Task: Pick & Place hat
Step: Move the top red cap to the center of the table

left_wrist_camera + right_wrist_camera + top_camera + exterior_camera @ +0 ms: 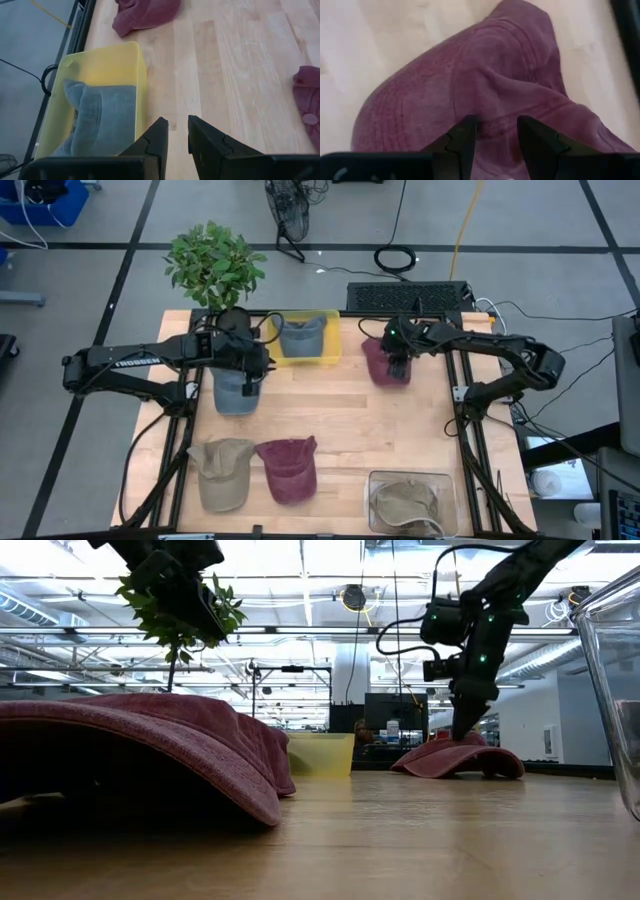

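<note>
While one grey-blue cloth cap [302, 333] already lies inside the translucent yellow plastic bin [330, 356] at the far edge of the pale wooden worktop [340, 410], most of the sorting appears, as a judgement, yet to be done: four caps lie loose on the boards. Right gripper [495, 131] stands directly over the maroon cloth cap [385, 365] at the far right of the worktop, its jaws parted and straddling a fold of the crown; the right wrist view shows the fabric between the two dark fingers, not yet pinched. In the low view this cap rests flat on the wood with the gripper descending onto its top. Left gripper [176, 134] hangs above the worktop beside the yellow bin, jaws slightly apart and holding nothing; beneath that arm a denim-blue cap [235, 394] lies on the boards. Near the front edge sit a khaki cloth cap [220, 470] and a second maroon cap [290, 468], side by side; a tan cap [408, 502] occupies a clear plastic container [452, 480] at the front right. The targeted cap is soft, washed-looking cotton, creased and slumped, its crown collapsed into ridges with stitched panel seams visible; such limp cloth will probably bunch when gripped
</note>
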